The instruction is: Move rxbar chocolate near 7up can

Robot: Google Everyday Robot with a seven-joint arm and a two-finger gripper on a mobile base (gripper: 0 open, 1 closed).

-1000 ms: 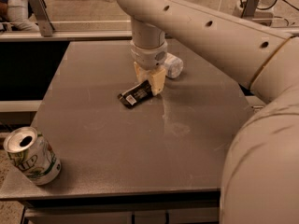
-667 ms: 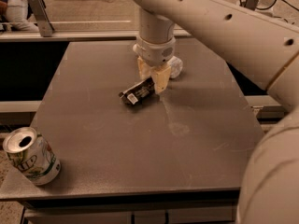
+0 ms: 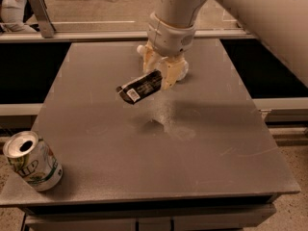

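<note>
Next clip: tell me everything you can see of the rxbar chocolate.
The rxbar chocolate is a flat black foil-wrapped bar with a white label patch near its lower end. It hangs tilted above the table, its shadow below it, touching only the end effector, which pinches its upper end over the table's far middle.

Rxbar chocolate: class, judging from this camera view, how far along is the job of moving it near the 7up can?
Done: the pickup. The gripper is shut on the rxbar chocolate, which hangs tilted above the table with its shadow beneath. In hand: the carry. Left: the 7up can sits at the table's front-left corner, well away, so the bar must travel there and be set down.
</note>
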